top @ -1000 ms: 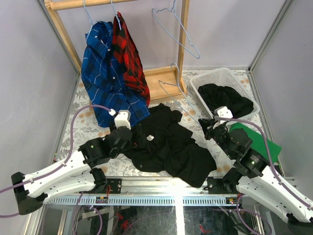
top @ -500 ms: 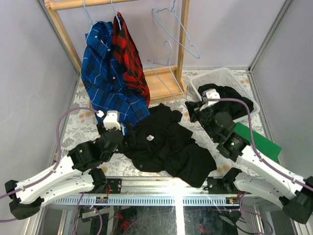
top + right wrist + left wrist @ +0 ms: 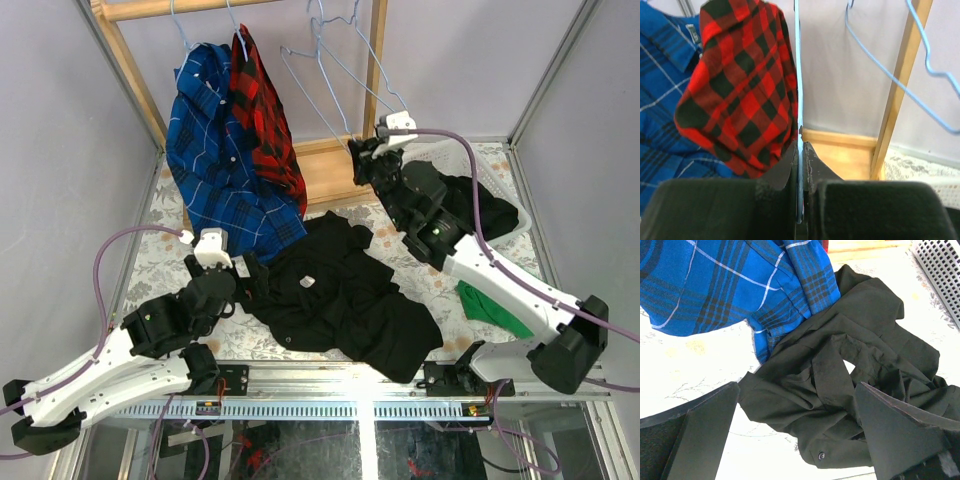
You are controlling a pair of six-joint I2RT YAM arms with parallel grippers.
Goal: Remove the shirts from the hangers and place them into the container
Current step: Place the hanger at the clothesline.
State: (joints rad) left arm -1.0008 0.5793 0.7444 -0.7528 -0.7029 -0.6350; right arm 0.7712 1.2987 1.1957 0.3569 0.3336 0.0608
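Observation:
A blue plaid shirt (image 3: 215,150) and a red-and-black plaid shirt (image 3: 262,110) hang on hangers from the rack. One black shirt (image 3: 345,295) lies crumpled on the table. Another black shirt (image 3: 490,205) lies inside the white container (image 3: 497,172). My right gripper (image 3: 358,152) is raised near the rack, shut on the wire of a bare light-blue hanger (image 3: 315,95). In the right wrist view that wire (image 3: 798,75) runs straight up from the gripper (image 3: 801,150). My left gripper (image 3: 250,275) is open over the black shirt's left edge (image 3: 860,340), nothing between its fingers (image 3: 796,390).
The wooden rack post (image 3: 375,60) and its base (image 3: 325,175) stand at the back, with another bare hanger (image 3: 370,70) hooked on top. A green cloth (image 3: 495,305) lies at the right under my right arm. Grey walls close in both sides.
My right arm has lifted the bare hanger from beside the container up toward the rack. My left gripper has opened wider and shifted left along the black shirt's edge.

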